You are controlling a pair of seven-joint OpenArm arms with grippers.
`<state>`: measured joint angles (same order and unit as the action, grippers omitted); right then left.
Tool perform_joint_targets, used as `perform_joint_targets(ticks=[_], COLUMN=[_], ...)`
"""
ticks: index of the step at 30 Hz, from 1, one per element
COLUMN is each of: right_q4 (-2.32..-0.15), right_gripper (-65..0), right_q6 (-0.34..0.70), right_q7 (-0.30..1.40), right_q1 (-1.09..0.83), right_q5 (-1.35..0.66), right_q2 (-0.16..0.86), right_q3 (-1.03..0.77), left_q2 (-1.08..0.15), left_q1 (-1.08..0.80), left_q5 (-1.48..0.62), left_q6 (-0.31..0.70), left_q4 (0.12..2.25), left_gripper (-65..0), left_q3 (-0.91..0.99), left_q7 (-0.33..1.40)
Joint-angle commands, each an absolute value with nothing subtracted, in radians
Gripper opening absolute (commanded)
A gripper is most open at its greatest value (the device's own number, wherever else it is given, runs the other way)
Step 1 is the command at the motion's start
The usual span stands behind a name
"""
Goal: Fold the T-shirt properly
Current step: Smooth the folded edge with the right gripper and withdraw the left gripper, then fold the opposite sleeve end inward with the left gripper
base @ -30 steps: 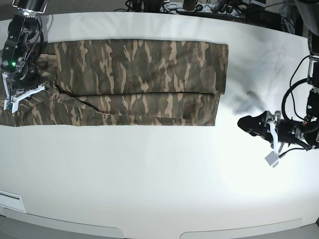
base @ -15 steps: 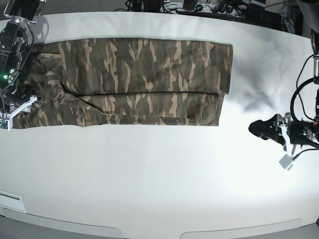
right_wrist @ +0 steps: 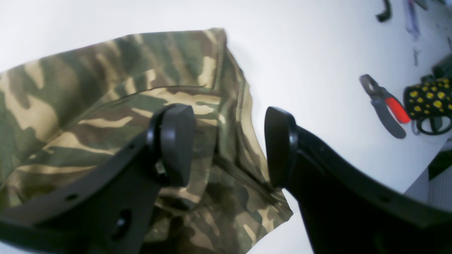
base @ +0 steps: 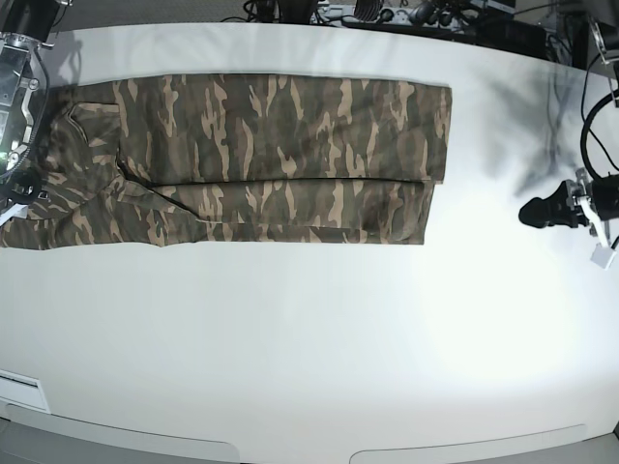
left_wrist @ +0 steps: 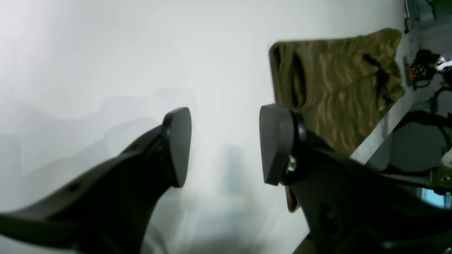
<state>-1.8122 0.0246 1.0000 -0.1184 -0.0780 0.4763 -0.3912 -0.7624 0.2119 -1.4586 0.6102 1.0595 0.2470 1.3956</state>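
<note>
- T-shirt (base: 261, 155) flat on white bench (base: 309, 338), folded into a long band across upper left and centre of base frame, right edge stopping short of upper right.
- Lengthwise fold line visible along lower part of band; lower layer peeking out beneath upper one.
- Left end of shirt rumpled, reaching left edge of base frame.
- Right pincer (right_wrist: 226, 148) spread, nothing between pads; black fingers (right_wrist: 176, 141) over shirt corner in right wrist view.
- Shirt corner (right_wrist: 141, 106) filling left and centre of that view, hem and seams showing, bare bench above and to right.
- At right edge of right wrist view: cutters (right_wrist: 385, 106) with red grip, beside a black item with yellow dots (right_wrist: 427, 98).
- Left pincer (left_wrist: 224, 144) spread wide, empty, above bare bench; in base frame at right edge (base: 556, 213), well apart from shirt.
- In left wrist view, shirt (left_wrist: 335, 91) seen at upper right, beyond right finger, not touched.
- Right arm (base: 19, 87) at upper left edge of base frame, over shirt's left end.
- Cables and dark gear (base: 387, 14) along top edge of base frame, behind bench.
</note>
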Motion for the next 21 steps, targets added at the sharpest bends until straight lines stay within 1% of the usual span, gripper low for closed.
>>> perform_joint_targets(ticks=[1,8,14,16,21], right_q4=[-1.830,-1.830,-1.830,-1.830,-1.830], right_gripper=[-30.6,-30.6,-30.7,-30.7,-30.7], right_q6=[0.018,0.018,0.007,0.003,0.003], right_q7=[0.984,0.991,0.991,0.990,0.989], right_q1=[-0.105,-0.108,-0.139,-0.158,-0.193], right_q5=[-0.066,-0.052,-0.024,-0.024,-0.021], right_q2=[0.500,0.499,0.500,0.500,0.499], right_q3=[-0.407,-0.440,-0.480,-0.497,-0.545], left_q2=[-0.788,-0.727,-0.640,-0.616,-0.589], left_q1=[0.218,0.127,0.122,0.122,0.122], left_q5=[-1.484,-1.484,-1.484,-1.472,-1.467], left_q6=[0.612,0.611,0.606,0.591,0.590], left_q4=[1.073,1.073,1.073,1.073,1.073], left_gripper=[-32.0,-32.0,-32.0,-32.0,-32.1], left_q3=[0.258,0.258,0.255,0.253,0.189], left_q7=[1.391,1.380,1.369,1.355,1.354])
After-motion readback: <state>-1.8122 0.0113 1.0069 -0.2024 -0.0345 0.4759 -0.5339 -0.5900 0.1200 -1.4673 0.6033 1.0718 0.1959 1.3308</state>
